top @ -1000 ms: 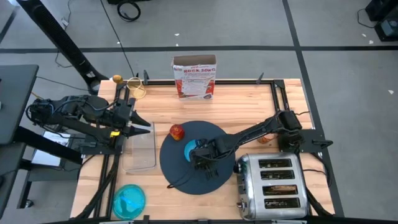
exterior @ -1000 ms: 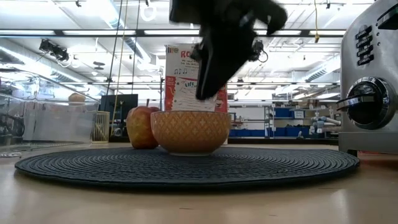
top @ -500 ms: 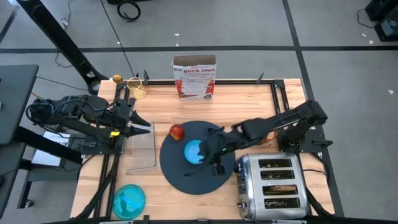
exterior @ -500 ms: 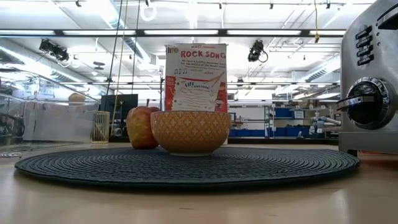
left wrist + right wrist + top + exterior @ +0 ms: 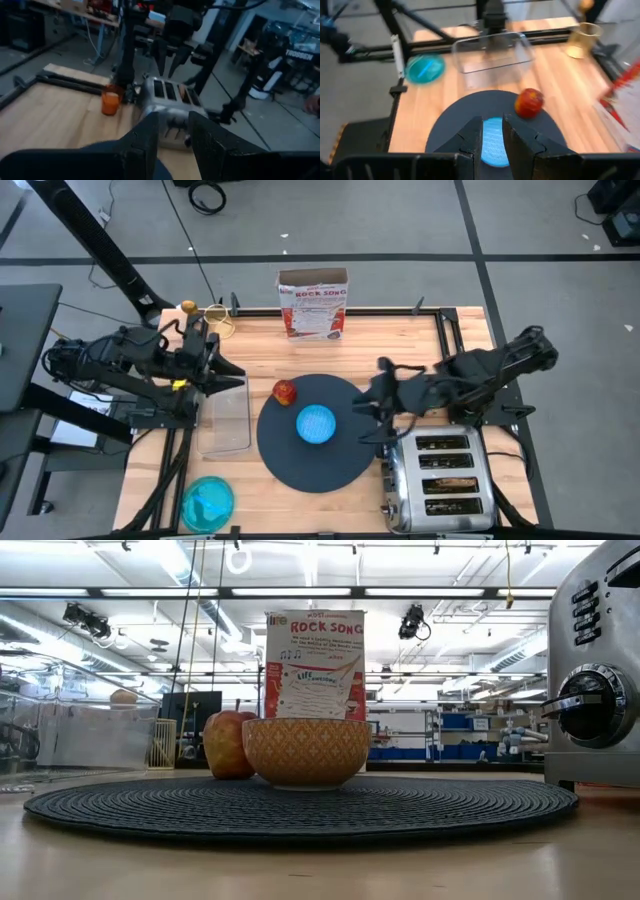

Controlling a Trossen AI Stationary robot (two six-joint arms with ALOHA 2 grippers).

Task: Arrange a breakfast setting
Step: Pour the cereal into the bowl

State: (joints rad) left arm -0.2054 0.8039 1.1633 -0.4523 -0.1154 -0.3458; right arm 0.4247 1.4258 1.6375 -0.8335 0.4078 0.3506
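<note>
The blue bowl (image 5: 317, 423) stands on the dark-grey round mat (image 5: 300, 465); in the low view the bowl's outer wall (image 5: 306, 752) is patterned tan. The red-orange apple (image 5: 285, 391) rests on the mat's far-left edge. The teal plate (image 5: 207, 502) lies at the near-left corner. The orange cup (image 5: 110, 101) stands beside the toaster and is hidden under my right arm in the high view. A toast slice (image 5: 452, 482) sits in a toaster slot. My right gripper (image 5: 374, 402) is open and empty, right of the bowl. My left gripper (image 5: 228, 374) is open and empty over the clear tray's far end.
The chrome toaster (image 5: 440, 478) stands at the near right. The clear tray (image 5: 225, 420) lies left of the mat. A cereal box (image 5: 314, 302) stands at the far edge. A gold holder (image 5: 218, 317) with a gold spoon (image 5: 189, 307) is at the far left.
My right gripper has risen out of the low view from over the bowl and drawn back toward the table's right edge, empty. The bowl stays where it was on the mat. My left arm has shifted a little toward the far edge.
</note>
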